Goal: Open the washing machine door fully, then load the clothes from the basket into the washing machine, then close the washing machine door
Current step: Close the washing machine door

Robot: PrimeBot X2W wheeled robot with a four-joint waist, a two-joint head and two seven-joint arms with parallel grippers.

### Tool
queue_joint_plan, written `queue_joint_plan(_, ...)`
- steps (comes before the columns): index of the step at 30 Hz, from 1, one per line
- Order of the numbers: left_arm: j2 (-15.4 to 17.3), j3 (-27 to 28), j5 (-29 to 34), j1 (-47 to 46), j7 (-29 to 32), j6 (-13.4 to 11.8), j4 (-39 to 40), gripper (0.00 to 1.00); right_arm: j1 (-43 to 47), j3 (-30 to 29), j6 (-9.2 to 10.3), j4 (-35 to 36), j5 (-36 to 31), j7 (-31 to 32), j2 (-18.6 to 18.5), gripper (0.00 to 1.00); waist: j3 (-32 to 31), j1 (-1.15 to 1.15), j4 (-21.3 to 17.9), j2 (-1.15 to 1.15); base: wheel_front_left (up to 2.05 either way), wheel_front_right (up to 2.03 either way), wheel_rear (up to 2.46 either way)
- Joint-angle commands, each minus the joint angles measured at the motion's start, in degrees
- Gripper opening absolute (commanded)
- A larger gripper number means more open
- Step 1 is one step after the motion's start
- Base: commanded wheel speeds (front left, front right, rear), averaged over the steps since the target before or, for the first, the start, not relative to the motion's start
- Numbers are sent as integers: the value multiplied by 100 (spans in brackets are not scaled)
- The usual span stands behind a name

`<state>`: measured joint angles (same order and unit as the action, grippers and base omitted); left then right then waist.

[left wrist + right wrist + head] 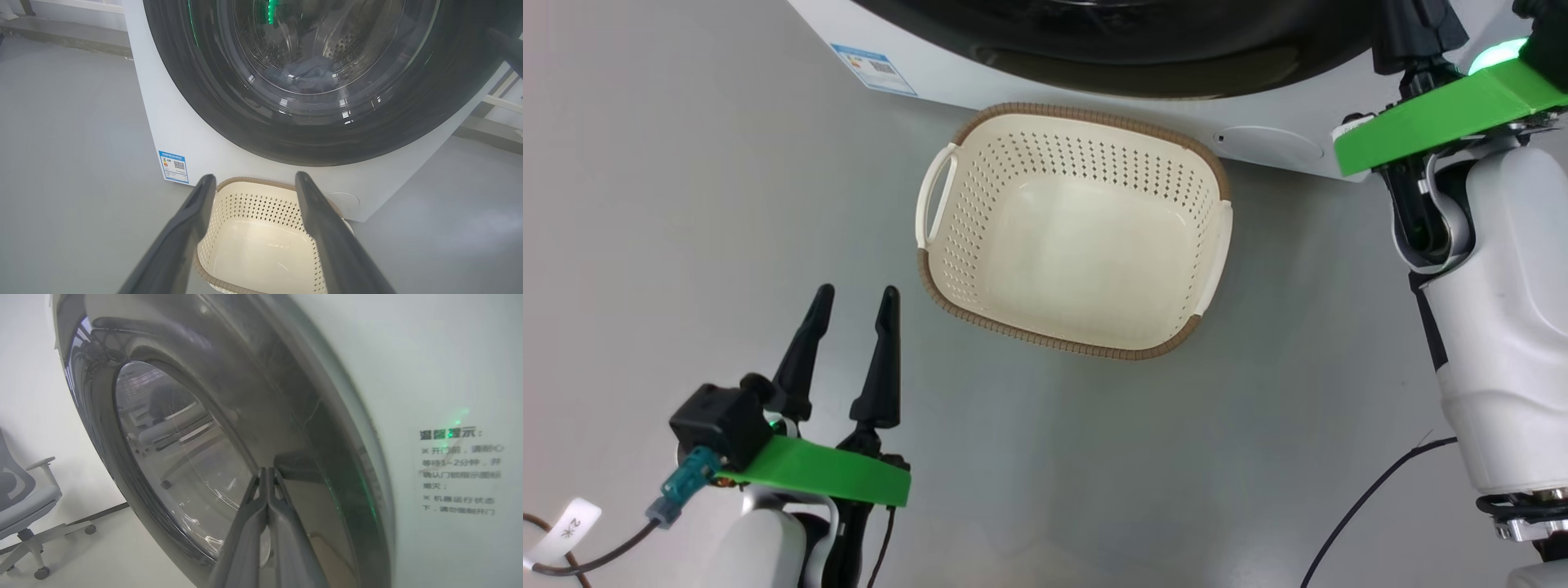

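Left pincer (858, 291): fingers apart, holding nothing, over floor (645, 204) left of basket (1045, 151).
Right pincer (267, 470): fingers pressed together, tips at door (302, 416) rim.
Basket: on floor, just before washer (184, 134).
Clothes (304, 75): inside drum (347, 47), behind door glass.

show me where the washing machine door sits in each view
head view: washing machine door, dark rim along the top edge, centre
left wrist view: door across the upper centre and right
right wrist view: door seen obliquely, left to centre
shared landmark: white front of the washing machine
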<state>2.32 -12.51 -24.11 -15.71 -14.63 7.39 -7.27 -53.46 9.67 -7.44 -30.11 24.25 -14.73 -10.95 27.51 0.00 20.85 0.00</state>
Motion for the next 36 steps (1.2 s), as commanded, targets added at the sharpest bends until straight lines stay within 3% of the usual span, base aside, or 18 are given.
queue_joint_plan(1,105,169,-60,-150,-37,10,160,100,-134,-7,-5,138,-81,-27,122,0,27,0,2,0,0,0,0)
queue_joint_plan(6,110,111,-72,-200,-37,10,131,100,-198,-121,-5,140,-157,-27,156,0,52,0,10,0,0,0,0)
queue_joint_plan(16,172,183,-63,-159,-37,10,19,100,240,266,-5,163,-60,-27,256,0,-146,0,-126,0,0,0,0)
queue_joint_plan(17,185,207,-56,-139,-37,10,2,100,312,304,-5,185,-39,-27,262,4,-187,0,-151,0,0,0,0)
queue_joint_plan(19,215,264,-42,-89,-37,10,-37,100,473,376,-5,224,3,-27,279,39,-279,0,-215,0,0,0,0)
queue_joint_plan(20,233,297,-35,-57,-37,10,-58,100,560,405,-5,236,28,-27,291,47,-326,0,-255,0,0,0,0)
queue_joint_plan(22,266,352,-23,4,-37,10,-102,100,721,453,-5,248,62,-27,303,93,-420,0,-330,0,0,0,0)
queue_joint_plan(23,285,374,-17,33,-37,10,-121,100,799,459,-5,250,83,-27,311,100,-463,0,-369,0,0,0,0)
queue_joint_plan(36,535,693,53,346,-37,10,-256,100,1794,367,-5,354,105,-27,365,100,-990,0,-908,0,0,0,0)
